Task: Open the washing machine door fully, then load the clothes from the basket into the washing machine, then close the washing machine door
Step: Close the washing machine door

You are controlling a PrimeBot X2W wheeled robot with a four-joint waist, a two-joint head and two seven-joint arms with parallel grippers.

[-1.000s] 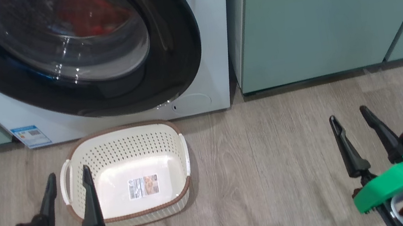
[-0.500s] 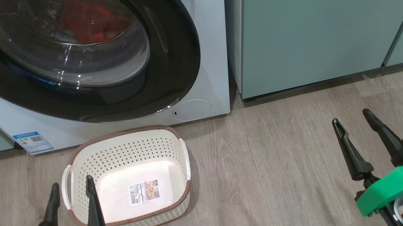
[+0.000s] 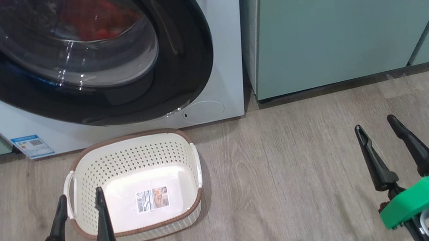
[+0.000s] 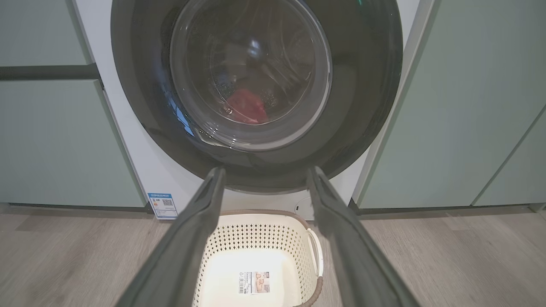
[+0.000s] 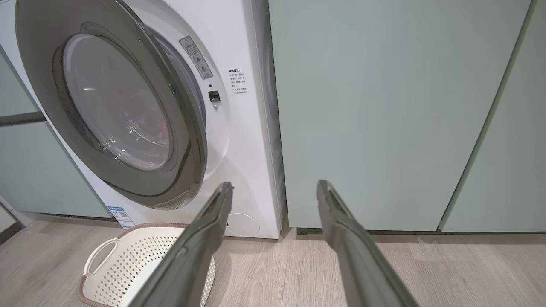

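Red cloth shows through the glass: the clothes (image 4: 246,106) lie low in the drum, behind the door (image 3: 185,47). The basket (image 3: 129,161) sits on the wood floor (image 3: 285,178) just in front of the washer (image 3: 224,49), with nothing in it but its label sticker. From that I judge loading is done and the closing step is the one in hand.

My left gripper (image 3: 80,193) hangs low at the basket's near left corner, fingers spread wide, nothing between them. My right gripper (image 3: 374,123) is well off to the right over bare floor, facing the green cabinets (image 3: 331,9), just as wide and just as empty.

From the head and left wrist views the door looks about shut. The right wrist view tells me otherwise: the door's free edge stands off the white front, and the latch slot (image 5: 213,96) on the panel is uncovered. So I take the door as ajar, not latched.

Next I would bring one arm up to the black rim on the latch side and press it straight in until it seats. The rim is glossy and curved, so a fingertip could skid; I would push with the fingers flat and keep clear of the bulging glass.
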